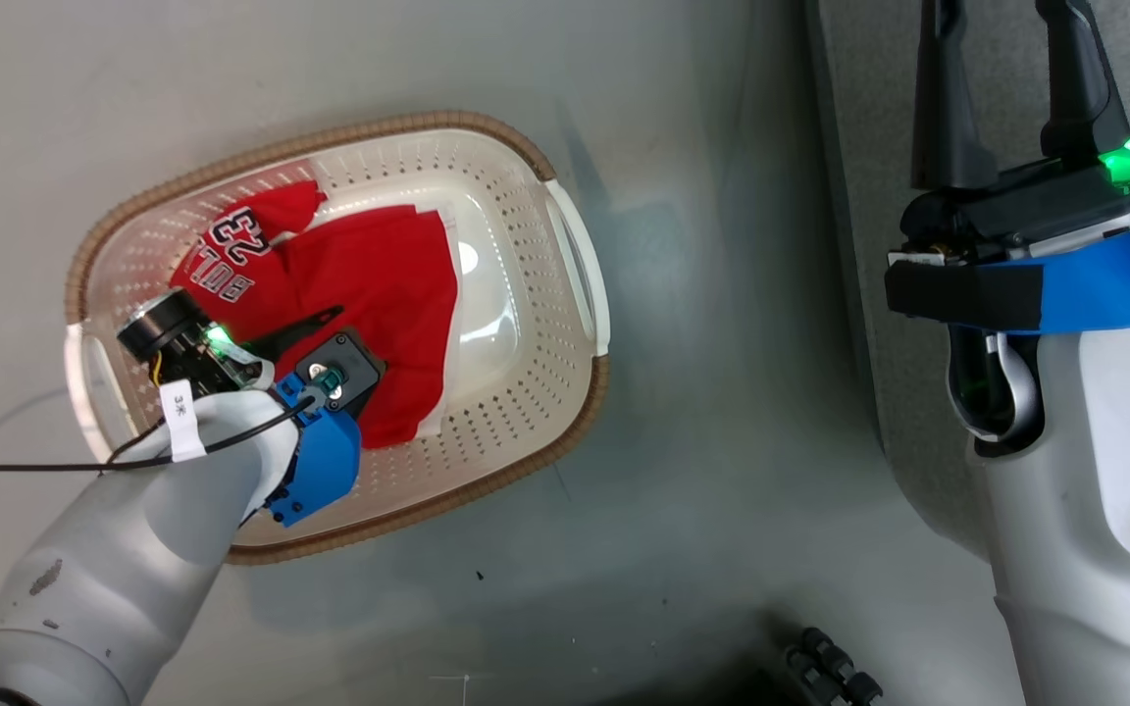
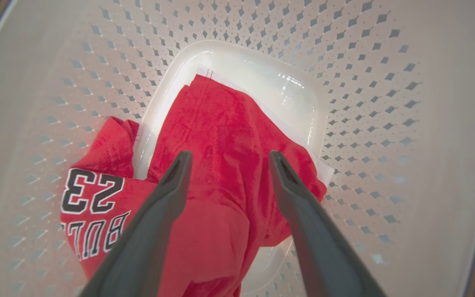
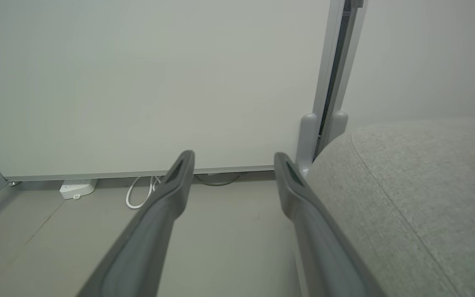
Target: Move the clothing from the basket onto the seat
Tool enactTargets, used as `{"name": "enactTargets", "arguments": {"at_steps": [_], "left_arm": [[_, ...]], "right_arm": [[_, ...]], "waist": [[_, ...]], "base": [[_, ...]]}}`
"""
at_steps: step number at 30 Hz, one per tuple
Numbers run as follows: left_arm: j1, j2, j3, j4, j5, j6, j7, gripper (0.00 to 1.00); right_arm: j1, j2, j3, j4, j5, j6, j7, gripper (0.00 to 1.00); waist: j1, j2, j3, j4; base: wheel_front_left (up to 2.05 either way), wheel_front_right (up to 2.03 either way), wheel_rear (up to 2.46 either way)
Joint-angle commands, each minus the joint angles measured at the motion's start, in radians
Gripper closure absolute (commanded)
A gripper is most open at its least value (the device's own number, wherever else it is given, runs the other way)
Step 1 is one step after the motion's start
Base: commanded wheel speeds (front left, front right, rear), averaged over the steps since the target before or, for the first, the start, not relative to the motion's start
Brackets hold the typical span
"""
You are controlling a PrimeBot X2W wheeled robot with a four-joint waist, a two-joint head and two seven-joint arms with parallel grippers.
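In left half of head view, on grey floor (image 1: 702, 490): cream basket (image 1: 526, 392) w/ brown rim & white handles. Inside it, all the clothing (image 1: 398, 284), both bits bright red. Plain red piece (image 2: 229, 123) spread over mid of basket bottom, thin white edge along its upper right side. Top w/ white-edged black "23" (image 1: 236, 245) bunched at upper left of basket, partly up the holey wall, touching the plain one.

Lower left of head view: pale left arm w/ blue part, reaching down into basket. Left gripper (image 2: 227, 159) in mid of left wrist view, two dark fingers spread wide, tips right over plain red piece, a bump of cloth between them. Nothing pinched. Touching cloth or not: can't tell.

Upper right of head view: right gripper (image 3: 233, 159), green light on it, fingers pointing up & out of frame top. In right wrist view, same two fingers spread wide, nothing held, floor & white wall behind.

Right strip of head view: big grey seat (image 1: 869, 147), well apart from basket, bare floor between. In right wrist view, seat at right side, soft rounded edge, just beside the right-hand finger.

Lower left of right wrist view, at foot of wall: white power strip (image 3: 76, 189) & looped white cable (image 3: 138, 194).
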Motion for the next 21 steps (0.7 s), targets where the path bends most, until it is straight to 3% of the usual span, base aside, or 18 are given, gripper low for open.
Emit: {"name": "enactTargets", "arguments": {"at_steps": [1,9,21], "left_arm": [[-0.017,0.006,-0.007,0.004,-0.002,0.001,0.003,0.00],[-0.087,0.020,-0.105,0.080,0.002,0.001,0.086,0.00],[-0.144,0.016,-0.134,0.120,0.032,0.001,0.183,0.00]], "right_arm": [[-0.016,0.007,0.000,-0.007,0.000,0.000,0.000,0.00],[-0.054,0.017,-0.003,-0.026,-0.002,0.000,0.000,0.00],[-0.074,0.029,-0.013,-0.052,-0.005,0.000,0.000,0.00]], "waist": [[-0.0002,-0.0001,0.031,-0.013],[-0.0002,-0.0001,0.111,-0.022],[-0.0002,-0.0001,0.186,-0.038]], "base": [[0.00,0.00,0.00],[0.00,0.00,0.00],[0.00,0.00,0.00]]}}
